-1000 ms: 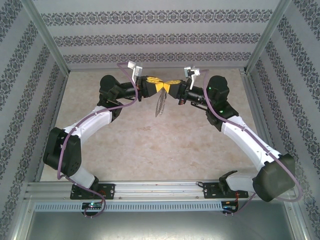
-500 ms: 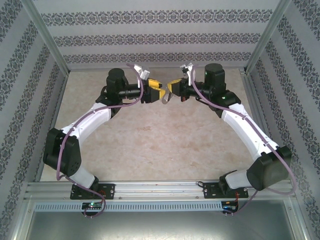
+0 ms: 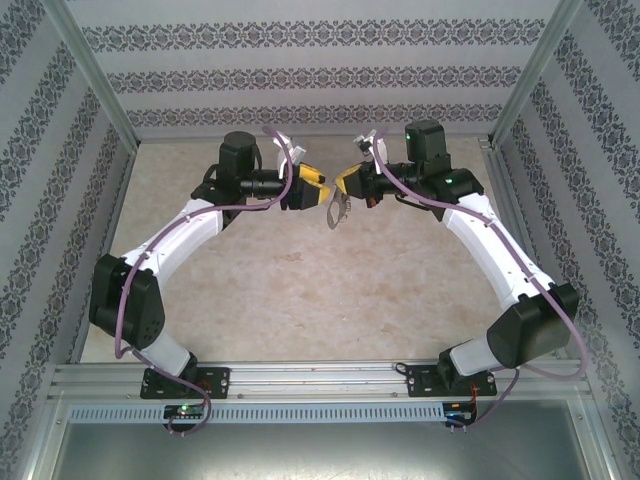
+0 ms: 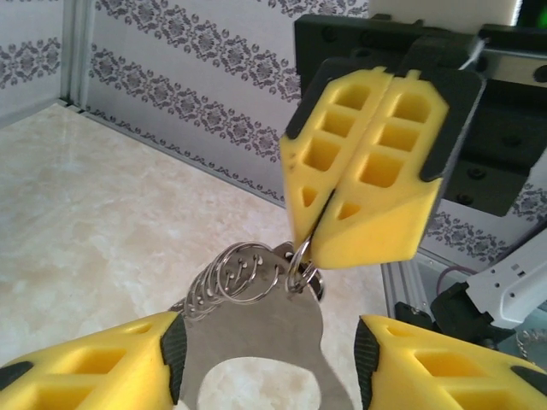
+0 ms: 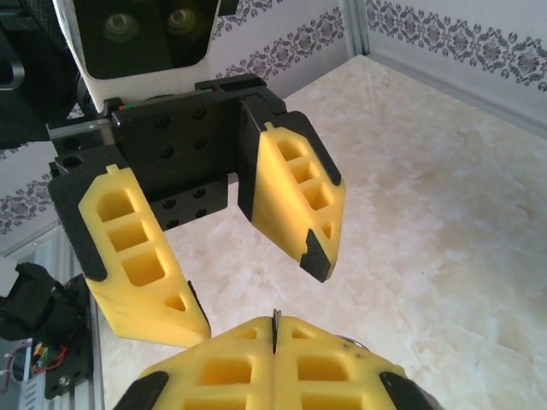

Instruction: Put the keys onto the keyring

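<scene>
Keyring hangs mid-air, abt 12 o'clock of table ctr. One small ring at its top is pinched by R gripper, jaws fully shut. L gripper sits at keyring's 9 o'clock, abt half open, just short of it, gripping nothing.
</scene>
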`<action>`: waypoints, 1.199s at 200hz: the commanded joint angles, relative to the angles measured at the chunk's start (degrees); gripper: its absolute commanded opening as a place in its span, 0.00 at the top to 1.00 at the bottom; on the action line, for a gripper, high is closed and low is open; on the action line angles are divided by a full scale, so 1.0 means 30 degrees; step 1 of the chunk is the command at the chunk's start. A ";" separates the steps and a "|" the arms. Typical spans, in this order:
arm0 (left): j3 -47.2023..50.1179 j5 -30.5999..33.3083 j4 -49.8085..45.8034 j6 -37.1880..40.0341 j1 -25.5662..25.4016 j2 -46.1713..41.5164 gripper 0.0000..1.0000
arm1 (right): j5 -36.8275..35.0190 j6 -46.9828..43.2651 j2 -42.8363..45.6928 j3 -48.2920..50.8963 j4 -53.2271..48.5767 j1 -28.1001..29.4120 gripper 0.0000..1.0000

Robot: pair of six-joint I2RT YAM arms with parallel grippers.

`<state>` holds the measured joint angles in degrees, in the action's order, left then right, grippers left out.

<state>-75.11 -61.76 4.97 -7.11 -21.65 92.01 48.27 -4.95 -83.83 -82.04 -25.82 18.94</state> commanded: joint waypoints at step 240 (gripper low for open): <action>0.0750 -0.3906 0.9588 -0.7482 -0.0342 0.1147 0.97 | 0.2050 0.1489 -0.0232 0.0276 0.2542 -0.0017 1.00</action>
<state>-73.14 -71.31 30.13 -29.02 -21.58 95.77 53.32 -1.41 -84.05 -81.97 -22.24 18.70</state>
